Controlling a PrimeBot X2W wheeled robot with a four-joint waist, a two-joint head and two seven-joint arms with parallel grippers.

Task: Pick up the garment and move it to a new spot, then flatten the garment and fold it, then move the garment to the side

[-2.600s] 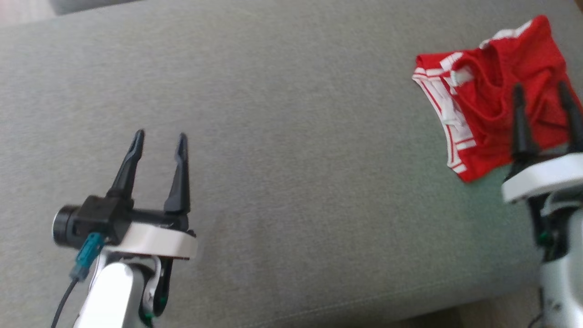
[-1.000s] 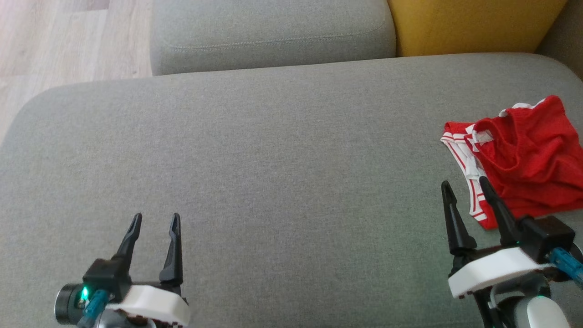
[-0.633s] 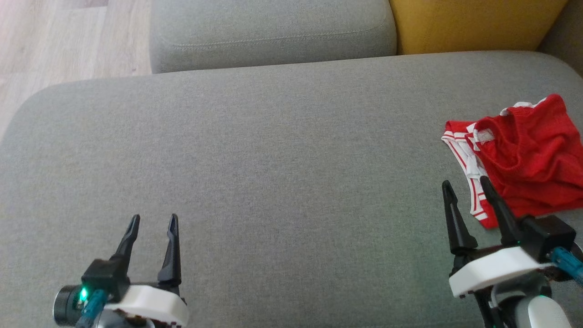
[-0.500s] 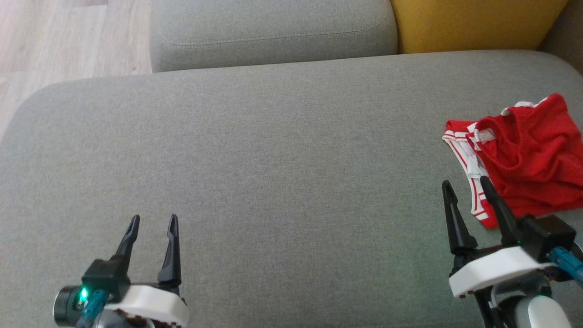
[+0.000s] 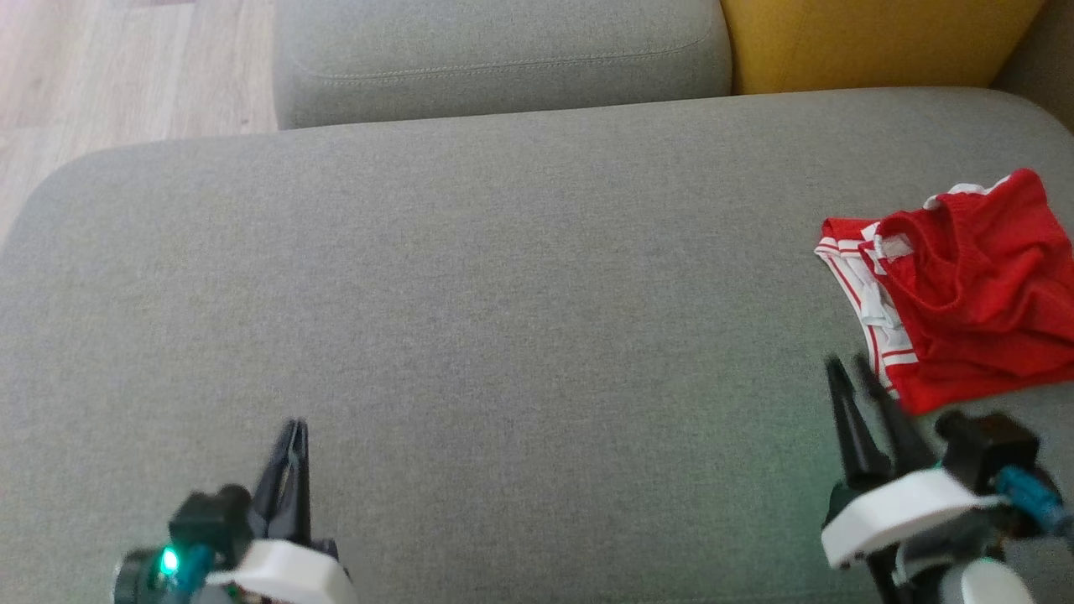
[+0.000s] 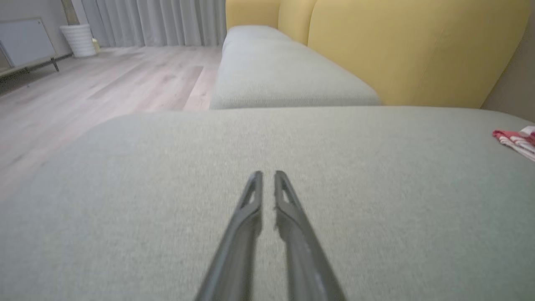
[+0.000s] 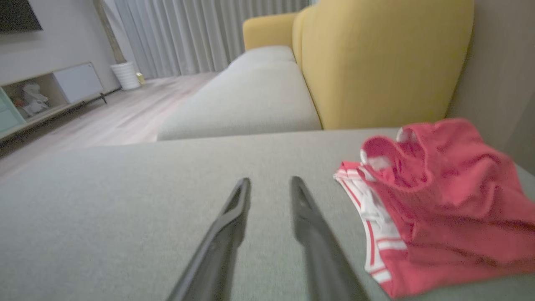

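Observation:
A red garment (image 5: 965, 294) with white striped trim lies loosely folded near the right end of the grey seat cushion (image 5: 503, 294). The right wrist view has the garment (image 7: 439, 209) to the right of my fingers, and the left wrist view catches its edge (image 6: 516, 140) at far right. My right gripper (image 5: 847, 362) hovers just in front of the garment's near-left corner, apart from it; its jaws (image 7: 269, 182) are open but narrow, and empty. My left gripper (image 5: 292, 426) is low at the front left over bare cushion, its fingers (image 6: 267, 173) nearly touching, holding nothing.
A second grey seat cushion (image 5: 503, 50) adjoins the far edge. A yellow backrest (image 5: 873, 42) rises at the back right. Pale wood floor (image 5: 126, 67) lies beyond the cushion's rounded left end.
Both grippers have narrowed, the left almost fully. Both have drawn back slightly toward the near edge. The garment lies as before.

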